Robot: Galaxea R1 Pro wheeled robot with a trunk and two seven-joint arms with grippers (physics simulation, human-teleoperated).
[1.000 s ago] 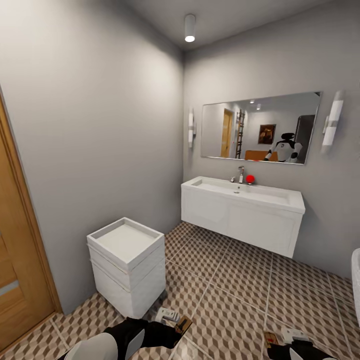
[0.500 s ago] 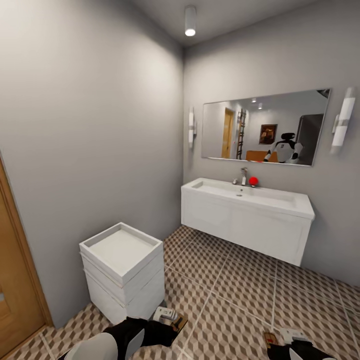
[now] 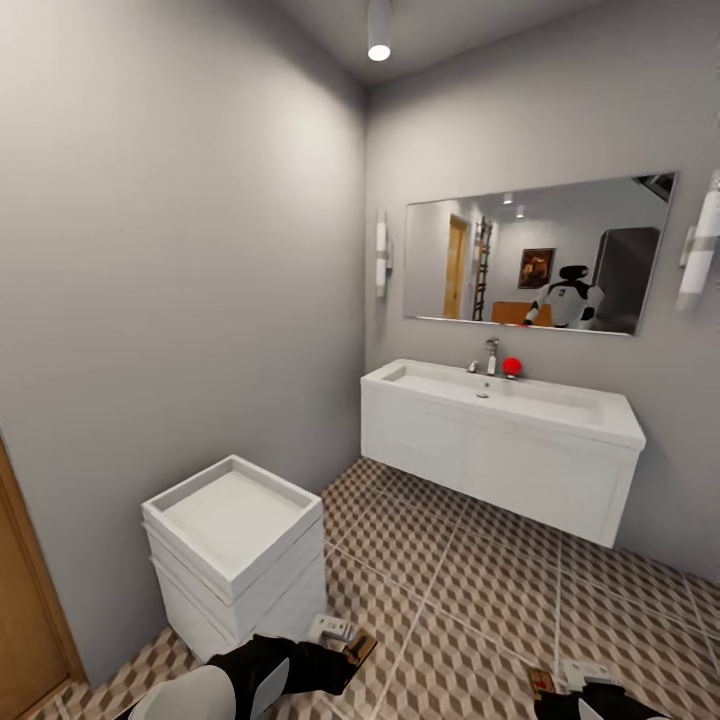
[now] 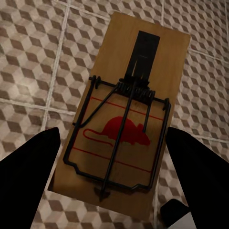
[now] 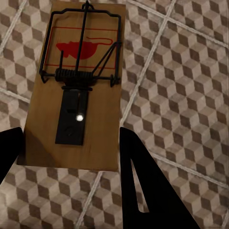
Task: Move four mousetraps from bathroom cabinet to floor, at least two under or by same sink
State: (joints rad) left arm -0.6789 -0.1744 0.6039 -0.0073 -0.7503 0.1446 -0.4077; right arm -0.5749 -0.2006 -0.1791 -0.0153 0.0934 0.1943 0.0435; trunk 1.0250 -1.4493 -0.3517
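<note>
Holding one mousetrap point(image 4: 125, 125) between the dark fingers point(image 4: 28, 176) of the left gripper point(image 4: 114, 167), above the bathroom floor point(image 3: 470, 600). Gripping a second mousetrap point(image 5: 76, 90) in the right gripper point(image 5: 71, 157) in the same way, jaws clamped on the board edges. Facing the sink point(image 3: 500, 400) on the far wall, well apart from both traps.

Head view: wide white rectangular sink point(image 3: 500, 400) with chrome faucet point(image 3: 491, 354) and small red ball point(image 3: 512, 366) at its back edge, mounted under a wall mirror point(image 3: 535, 255). White square-topped drawer unit point(image 3: 235, 545) stands against the left grey wall. Cube-patterned tiled bathroom floor point(image 3: 470, 590). Left gripper point(image 3: 340, 640) holds a tan wooden mousetrap point(image 3: 357, 647); right gripper point(image 3: 575, 680) holds another mousetrap point(image 3: 541, 682).
</note>
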